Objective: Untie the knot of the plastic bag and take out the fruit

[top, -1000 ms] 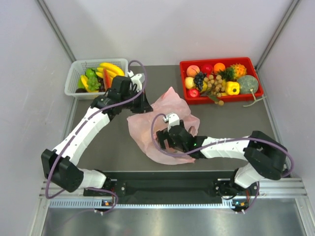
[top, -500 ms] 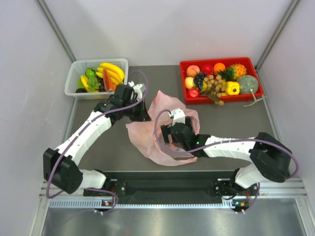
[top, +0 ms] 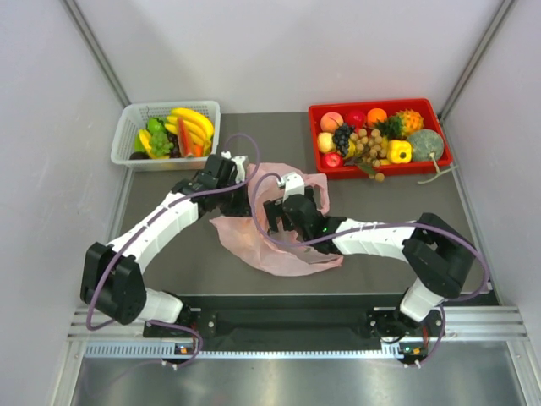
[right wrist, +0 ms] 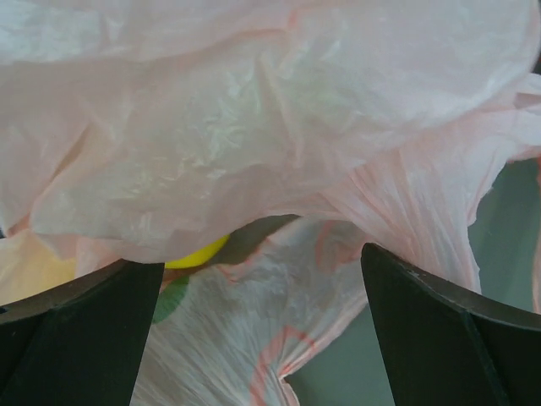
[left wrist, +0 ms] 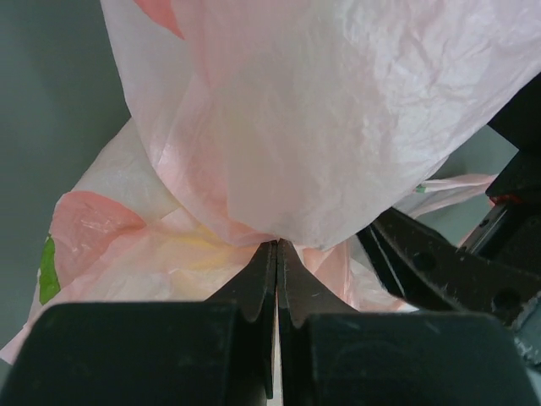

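Left gripper pinches the plastic bag, which lies stretched left-to-right; right gripper gapes.

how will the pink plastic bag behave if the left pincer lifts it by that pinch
Probably floppy: the plastic bag lies crumpled and drapes over the shut left pincer. Likely light and crinkly, since the film is thin enough to see through. It may sag unevenly, as a yellow piece shows beneath the film.

The dark table carries a white basket upper left, a red tray upper right, the plastic bag at centre
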Action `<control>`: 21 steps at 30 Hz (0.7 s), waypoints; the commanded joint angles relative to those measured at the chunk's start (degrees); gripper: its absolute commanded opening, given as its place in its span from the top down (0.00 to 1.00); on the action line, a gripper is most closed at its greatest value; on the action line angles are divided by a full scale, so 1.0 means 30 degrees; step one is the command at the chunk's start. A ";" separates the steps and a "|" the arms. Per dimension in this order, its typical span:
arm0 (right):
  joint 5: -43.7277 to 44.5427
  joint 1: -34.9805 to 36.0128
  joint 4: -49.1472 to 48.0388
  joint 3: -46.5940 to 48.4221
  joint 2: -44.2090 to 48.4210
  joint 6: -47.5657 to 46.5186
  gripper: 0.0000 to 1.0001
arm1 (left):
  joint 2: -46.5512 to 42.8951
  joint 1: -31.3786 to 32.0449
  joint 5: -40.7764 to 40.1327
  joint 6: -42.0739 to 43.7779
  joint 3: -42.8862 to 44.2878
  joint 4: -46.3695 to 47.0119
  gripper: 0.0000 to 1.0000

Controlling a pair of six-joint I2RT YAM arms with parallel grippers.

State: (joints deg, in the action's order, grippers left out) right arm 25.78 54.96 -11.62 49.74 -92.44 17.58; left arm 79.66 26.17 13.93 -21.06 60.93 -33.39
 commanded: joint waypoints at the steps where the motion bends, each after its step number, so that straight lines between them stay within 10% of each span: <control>1: -0.1561 -0.0097 -0.0789 0.1437 -0.0619 -0.0559 0.00 | -0.0243 -0.0023 -0.1068 0.0076 -0.0007 0.0817 1.00; 21: -0.3466 -0.0418 0.0586 -0.1084 0.2458 -0.1260 0.21 | 0.3503 -0.1049 -0.5495 0.0253 0.1224 0.2691 1.00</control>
State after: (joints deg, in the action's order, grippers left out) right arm 15.94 54.61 -11.57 45.28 -85.67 15.42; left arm 88.05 23.31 -1.48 -20.84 61.52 -28.97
